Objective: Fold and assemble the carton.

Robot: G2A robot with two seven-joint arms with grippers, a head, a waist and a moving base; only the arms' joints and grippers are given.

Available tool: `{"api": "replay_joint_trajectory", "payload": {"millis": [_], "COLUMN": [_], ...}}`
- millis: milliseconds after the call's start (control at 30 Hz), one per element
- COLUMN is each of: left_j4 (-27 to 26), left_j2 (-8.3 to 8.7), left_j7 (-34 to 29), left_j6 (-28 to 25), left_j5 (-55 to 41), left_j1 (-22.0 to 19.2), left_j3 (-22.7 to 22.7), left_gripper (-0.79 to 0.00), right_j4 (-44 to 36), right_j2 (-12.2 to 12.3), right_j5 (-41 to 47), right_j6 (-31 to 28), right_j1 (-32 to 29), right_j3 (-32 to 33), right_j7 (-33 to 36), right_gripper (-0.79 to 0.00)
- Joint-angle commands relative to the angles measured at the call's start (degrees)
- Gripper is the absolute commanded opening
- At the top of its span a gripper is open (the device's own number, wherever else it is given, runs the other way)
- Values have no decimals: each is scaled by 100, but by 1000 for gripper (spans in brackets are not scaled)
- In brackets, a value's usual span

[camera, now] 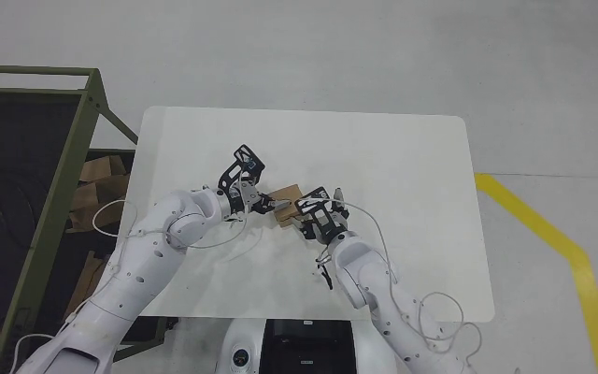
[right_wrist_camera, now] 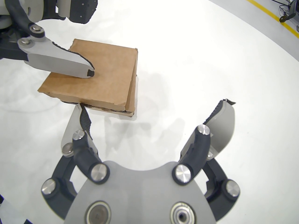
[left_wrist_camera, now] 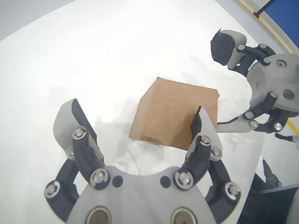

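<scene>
On white table [camera: 411, 187] — carton [camera: 285, 198]; around, grey floor [camera: 327, 47]

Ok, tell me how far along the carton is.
Done: the carton sits on the table folded into a box. In hand: the open left gripper rests one finger on its top; the open right gripper is at its side. Left: side flaps look loose.

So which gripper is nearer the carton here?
Left, narrowly. The left gripper is open over the carton, one finger resting on its top face. The right gripper, also open, sits beside it, one fingertip at its side edge.
</scene>
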Motion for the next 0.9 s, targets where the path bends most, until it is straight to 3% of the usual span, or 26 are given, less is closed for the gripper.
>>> {"api": "replay_joint_trajectory", "payload": {"millis": [0, 867], "left_j4": [1, -75], "left_j2": [-4, -31], "left_j7": [22, 22], "left_j6": [-5, -47], "left_j5": [3, 66], "left_j1": [7, 123], "left_j3": [-6, -108], "left_gripper": [0, 0], "right_j4": [11, 18], "right_j2": [-7, -90], "right_j5": [-6, -100], "right_j6": [-32, 128], "right_j1": [6, -54], "right_j3": [-17, -21], "right_j7": [6, -188], "right_gripper": [0, 0]}}
